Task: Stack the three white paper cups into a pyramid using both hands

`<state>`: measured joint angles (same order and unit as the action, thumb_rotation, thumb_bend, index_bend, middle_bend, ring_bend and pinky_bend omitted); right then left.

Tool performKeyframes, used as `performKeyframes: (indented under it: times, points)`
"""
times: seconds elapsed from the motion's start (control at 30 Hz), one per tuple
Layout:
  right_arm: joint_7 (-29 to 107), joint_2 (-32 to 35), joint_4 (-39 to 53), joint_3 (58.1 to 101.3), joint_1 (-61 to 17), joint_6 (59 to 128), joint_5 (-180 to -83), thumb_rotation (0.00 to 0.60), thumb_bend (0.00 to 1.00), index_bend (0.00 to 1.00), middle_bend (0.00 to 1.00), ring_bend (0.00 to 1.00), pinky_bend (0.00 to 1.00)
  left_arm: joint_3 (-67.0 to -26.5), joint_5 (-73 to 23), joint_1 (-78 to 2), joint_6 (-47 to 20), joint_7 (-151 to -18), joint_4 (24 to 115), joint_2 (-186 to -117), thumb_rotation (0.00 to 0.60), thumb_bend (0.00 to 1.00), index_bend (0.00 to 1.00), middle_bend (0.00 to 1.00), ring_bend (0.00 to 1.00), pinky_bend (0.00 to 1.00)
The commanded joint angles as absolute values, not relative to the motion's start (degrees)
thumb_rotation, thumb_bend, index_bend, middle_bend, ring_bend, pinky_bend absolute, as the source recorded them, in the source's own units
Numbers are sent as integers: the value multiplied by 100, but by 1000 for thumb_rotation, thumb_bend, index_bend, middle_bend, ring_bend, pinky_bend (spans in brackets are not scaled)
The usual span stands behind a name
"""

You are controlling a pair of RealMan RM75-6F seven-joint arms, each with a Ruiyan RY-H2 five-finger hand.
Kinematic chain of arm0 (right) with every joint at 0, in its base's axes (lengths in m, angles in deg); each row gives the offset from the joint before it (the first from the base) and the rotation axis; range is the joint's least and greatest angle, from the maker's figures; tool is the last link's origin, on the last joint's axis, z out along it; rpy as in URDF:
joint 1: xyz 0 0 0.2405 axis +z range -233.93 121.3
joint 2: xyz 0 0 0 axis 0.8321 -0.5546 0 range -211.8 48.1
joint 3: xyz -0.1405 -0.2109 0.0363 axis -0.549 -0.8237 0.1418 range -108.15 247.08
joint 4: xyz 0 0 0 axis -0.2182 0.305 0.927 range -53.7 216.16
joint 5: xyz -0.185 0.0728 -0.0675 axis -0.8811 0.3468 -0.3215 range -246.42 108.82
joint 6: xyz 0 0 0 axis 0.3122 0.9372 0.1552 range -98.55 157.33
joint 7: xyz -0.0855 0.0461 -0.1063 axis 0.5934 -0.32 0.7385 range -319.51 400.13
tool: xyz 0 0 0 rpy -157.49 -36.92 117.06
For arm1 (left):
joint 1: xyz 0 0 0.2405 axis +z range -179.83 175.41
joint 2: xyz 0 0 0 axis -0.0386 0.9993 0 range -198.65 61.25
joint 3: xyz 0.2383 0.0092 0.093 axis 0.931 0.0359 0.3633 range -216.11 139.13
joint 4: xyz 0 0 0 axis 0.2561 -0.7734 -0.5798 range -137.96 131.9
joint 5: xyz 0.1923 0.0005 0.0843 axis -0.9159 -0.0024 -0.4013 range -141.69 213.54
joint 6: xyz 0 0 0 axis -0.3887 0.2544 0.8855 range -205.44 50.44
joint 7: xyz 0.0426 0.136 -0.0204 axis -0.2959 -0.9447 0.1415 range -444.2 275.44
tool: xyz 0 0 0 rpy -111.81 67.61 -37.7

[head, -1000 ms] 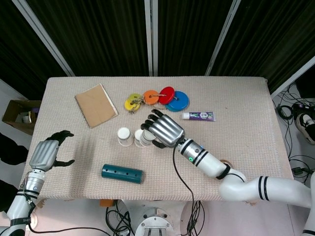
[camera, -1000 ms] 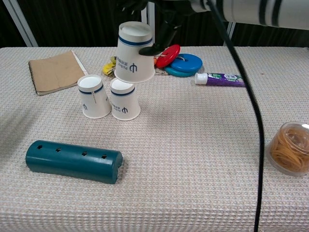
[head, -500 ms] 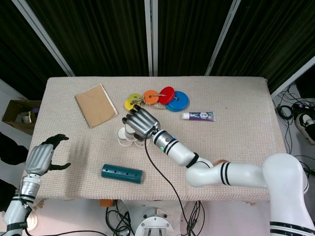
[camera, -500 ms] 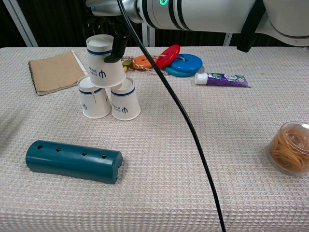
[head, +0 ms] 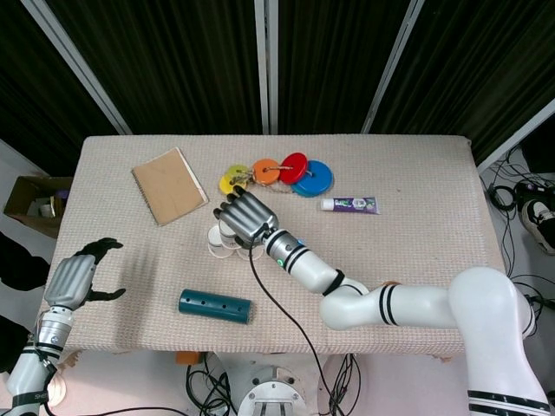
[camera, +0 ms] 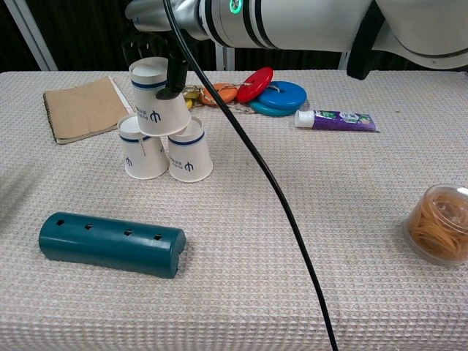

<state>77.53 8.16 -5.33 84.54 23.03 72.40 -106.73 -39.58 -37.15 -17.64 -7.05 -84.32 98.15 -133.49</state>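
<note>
Right hand (head: 245, 217) is closed around the top cup (camera: 156, 98), held inverted, mouth down, axis slightly tilted, upon the two base cups (camera: 167, 151). Left hand (head: 76, 277) is empty, fingers apart.

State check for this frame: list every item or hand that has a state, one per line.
top cup: upside down, tilted, on the two lower cups, held by the right hand
two base cups: upside down, side by side
right hand: gripping the top cup
left hand: holding nothing, fingers apart
toothpaste tube: capped, lying flat
notebook: closed
</note>
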Motion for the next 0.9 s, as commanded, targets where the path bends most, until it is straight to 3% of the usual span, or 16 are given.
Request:
performKeyframes:
  times: [0.03,0.33,0.9]
  points:
    - [7749,815,-536,8425,2345,7256,-10637,600,340,460,401,204,187,-3970,-3712,-1753,-705,-8435,9822,-13342,600,20,228,163,177,324]
    - [7765,828,-508,8311,2504,7293,-10519,600,341,381,368,201,185,-3989,-3731,-1700,-711,-8425,9839,-13330,600,20,228,163,177,324]
    - [7646,586,-831,8162,2534,7408,-10485,600,341,117,228,152,136,-4033,-3808,-1625,-667,-8429,9861,-13287,600,20,228,163,177,323]
